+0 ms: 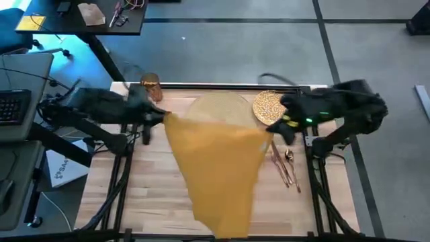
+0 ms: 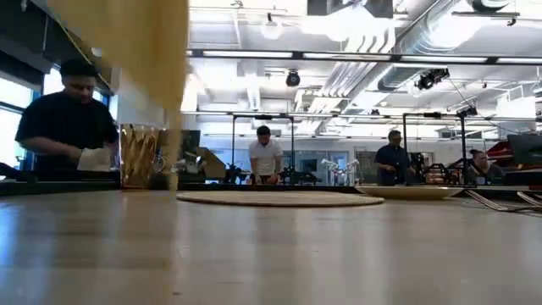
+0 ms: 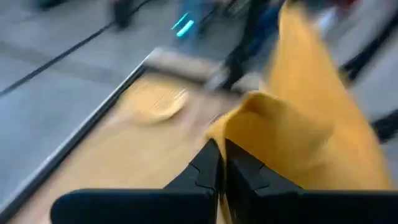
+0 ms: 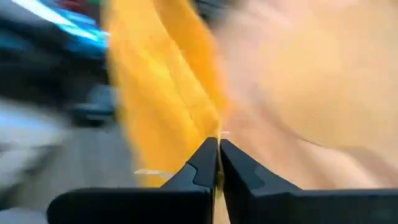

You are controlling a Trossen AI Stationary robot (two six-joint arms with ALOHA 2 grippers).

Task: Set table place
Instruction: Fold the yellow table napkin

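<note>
A yellow napkin (image 1: 215,165) is spread wide in the air between my two grippers, above the wooden table (image 1: 134,188). My left gripper (image 1: 163,117) is shut on its left upper corner and my right gripper (image 1: 271,130) on its right upper corner. The low view shows the napkin (image 2: 135,51) hanging down, its lowest tip close to the tabletop. Behind it the round woven placemat (image 1: 218,106) lies flat at the table's far middle. The speckled gold plate (image 1: 267,105) sits at the far right, the amber cup (image 1: 150,88) at the far left. My left gripper pinches the napkin's upper left corner (image 3: 241,127) between its two fingers, coming level from the table's left. The cloth hangs below. My right gripper pinches the upper right corner (image 4: 208,124) between its two fingers, coming from the table's right. The napkin's top edge runs between both holds.
Copper cutlery (image 1: 287,165) lies on the table's right side near the rail. The black rail frame (image 1: 121,175) runs around the tabletop. A dark desk with a keyboard (image 1: 13,107) stands left of the table. Several people (image 2: 264,157) show in the room behind.
</note>
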